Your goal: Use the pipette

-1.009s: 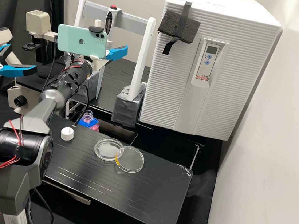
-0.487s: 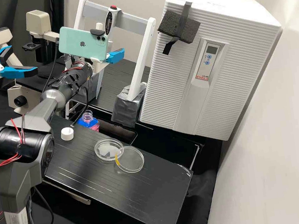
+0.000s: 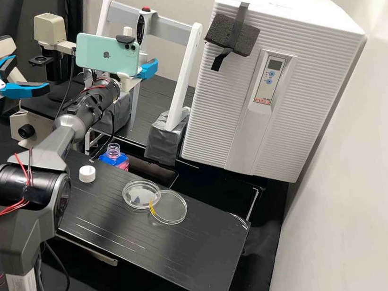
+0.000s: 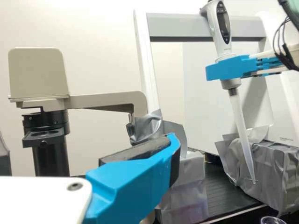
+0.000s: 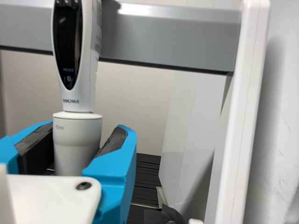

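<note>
A white pipette (image 5: pixel 76 56) hangs from the grey crossbar of its stand (image 3: pixel 184 75). Its head (image 3: pixel 141 26) is at the bar and its long tip (image 4: pixel 243 135) points down. My right gripper (image 5: pixel 77 140) is shut on the pipette's lower barrel, with a blue finger on each side. The same hold appears in the left wrist view (image 4: pixel 229 70) and under the mint phone in the high view (image 3: pixel 145 69). My left gripper (image 3: pixel 27 76) stands open at the far left near the microscope, holding nothing. One of its fingers (image 4: pixel 140 182) fills the foreground.
An open bottle of pink liquid (image 3: pixel 116 156) stands just behind the black platform, and its white cap (image 3: pixel 87 173) stands on the platform (image 3: pixel 185 256). Two clear petri dishes (image 3: pixel 141 193) (image 3: pixel 169 207) lie mid-platform. A large white ribbed appliance (image 3: pixel 281 81) stands at the right, and a microscope (image 3: pixel 25 127) at the back left.
The right gripper with its phone has shifted slightly left at the pipette, and its blue finger has drawn in. The left gripper has barely moved.
</note>
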Controlling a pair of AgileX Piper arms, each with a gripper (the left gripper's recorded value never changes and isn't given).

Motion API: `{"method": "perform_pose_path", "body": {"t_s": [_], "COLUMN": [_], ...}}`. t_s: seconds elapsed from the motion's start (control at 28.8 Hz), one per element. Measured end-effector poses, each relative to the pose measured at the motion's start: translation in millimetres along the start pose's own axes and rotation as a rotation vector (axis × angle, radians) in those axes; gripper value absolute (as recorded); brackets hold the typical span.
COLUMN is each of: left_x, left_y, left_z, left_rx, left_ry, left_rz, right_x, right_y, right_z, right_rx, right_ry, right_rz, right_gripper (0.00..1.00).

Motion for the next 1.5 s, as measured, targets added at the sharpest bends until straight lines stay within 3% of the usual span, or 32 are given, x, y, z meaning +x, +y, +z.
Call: {"method": "perform_pose_path", "body": {"t_s": [0.63, 0.83, 1.08, 1.32, 1.5], "left_x": [0.0, 0.0, -0.1, -0.4, -0.9], "left_y": [0.0, -0.2, -0.2, 0.4, 0.0], "left_z": [0.0, 0.6, 0.0, -2.6, -3.8], "left_rx": [0.000, 0.006, 0.015, 0.017, 0.018], "left_ry": [0.000, -0.006, -0.011, -0.003, 0.001], "left_rz": [0.000, -0.002, -0.005, -0.003, -0.005], "right_x": [1.6, 1.1, -4.9, -13.0, -20.1], "right_y": [-3.7, -5.1, 1.2, 13.4, 17.5], "right_z": [0.3, -1.9, -7.5, -17.8, -17.7], "right_rx": [-0.001, 0.030, 0.084, 0.071, 0.084], "right_ry": [-0.001, 0.007, 0.028, 0.079, 0.095], "right_rz": [-0.008, -0.011, -0.002, 0.031, 0.062], "right_gripper": [0.00, 0.00, 0.00, 0.00, 0.00]}}
